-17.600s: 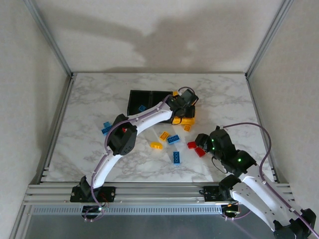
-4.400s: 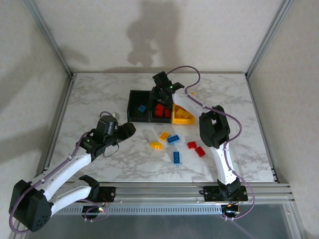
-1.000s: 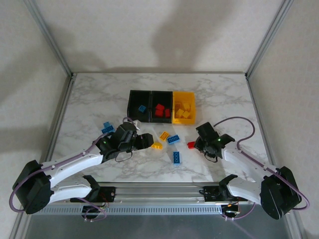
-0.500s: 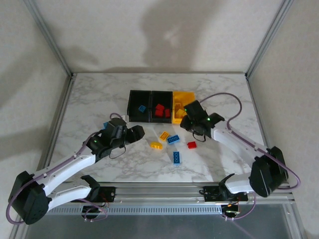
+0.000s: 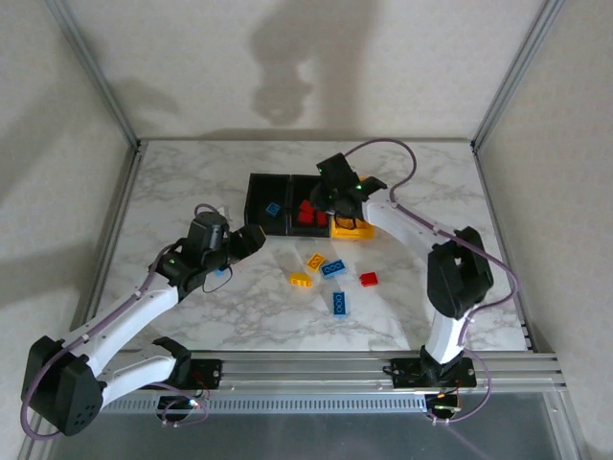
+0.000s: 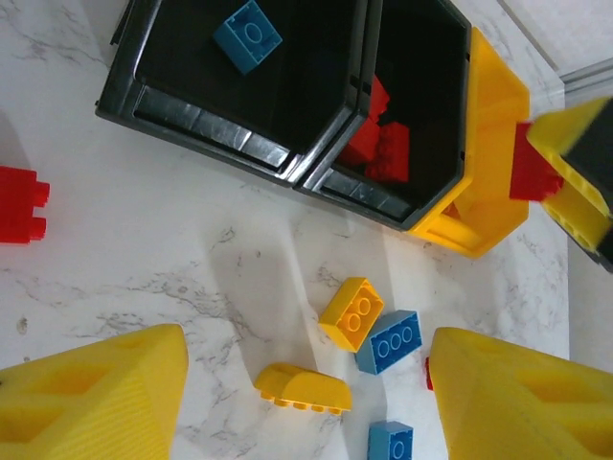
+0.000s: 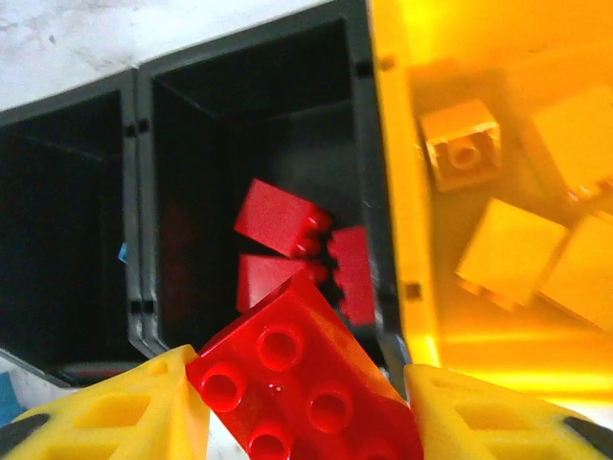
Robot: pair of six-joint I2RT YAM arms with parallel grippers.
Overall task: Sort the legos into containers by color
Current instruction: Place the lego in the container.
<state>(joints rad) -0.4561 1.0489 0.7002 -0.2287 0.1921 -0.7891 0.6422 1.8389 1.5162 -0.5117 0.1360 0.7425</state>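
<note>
My right gripper is shut on a red lego and hovers over the wall between the middle black container and the yellow container. Red legos lie in that black container, yellow legos in the yellow one. A blue lego sits in the left black container. My left gripper is open above the table. Loose below it are a yellow lego, a curved yellow one and a blue one.
More loose legos lie on the marble table: a red one, a blue one and, by my left arm, another red one. A metal rail runs along the near edge.
My right gripper lifted a red lego off the table and carried it back to the containers. My left gripper drew back to the left, away from the curved yellow lego.
</note>
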